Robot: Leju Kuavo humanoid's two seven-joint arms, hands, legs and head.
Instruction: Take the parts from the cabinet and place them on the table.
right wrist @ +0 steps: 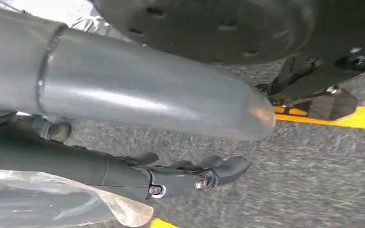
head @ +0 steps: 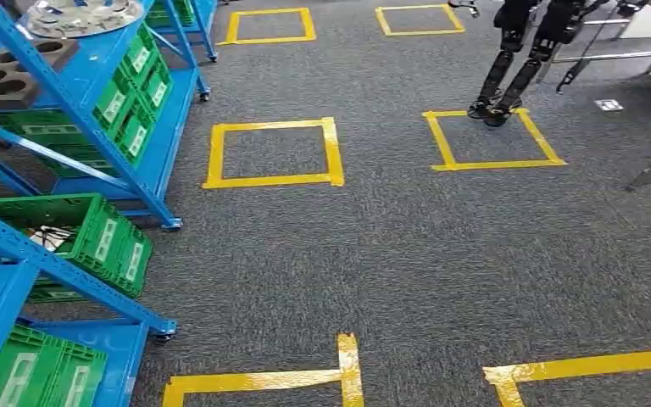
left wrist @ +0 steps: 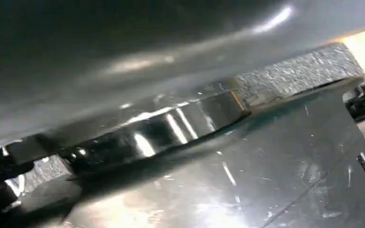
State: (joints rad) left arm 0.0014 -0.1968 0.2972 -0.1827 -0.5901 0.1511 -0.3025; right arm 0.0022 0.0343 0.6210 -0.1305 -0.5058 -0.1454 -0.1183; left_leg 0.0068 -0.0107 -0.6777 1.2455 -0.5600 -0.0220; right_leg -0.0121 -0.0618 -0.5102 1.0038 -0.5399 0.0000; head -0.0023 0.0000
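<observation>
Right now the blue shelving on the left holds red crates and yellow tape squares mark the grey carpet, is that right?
Not quite: the crates on the blue shelving are green, not red, as the head view shows. The rest stands: yellow tape squares mark the grey carpet.

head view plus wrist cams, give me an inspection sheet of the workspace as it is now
surface: grey carpet floor marked with yellow tape squares.
job's things: round silvery metal part and grey moulded tray with round holes on the blue metal shelving rack; table nothing seen.
clutter: green plastic crates on the lower shelves.
hands: right hand hangs over the carpet, fingers loosely extended, holding nothing; left hand cannot tell.
cables: white bundle inside one crate, too small to identify.
surroundings: another robot's dark legs stand on a far tape square.
</observation>
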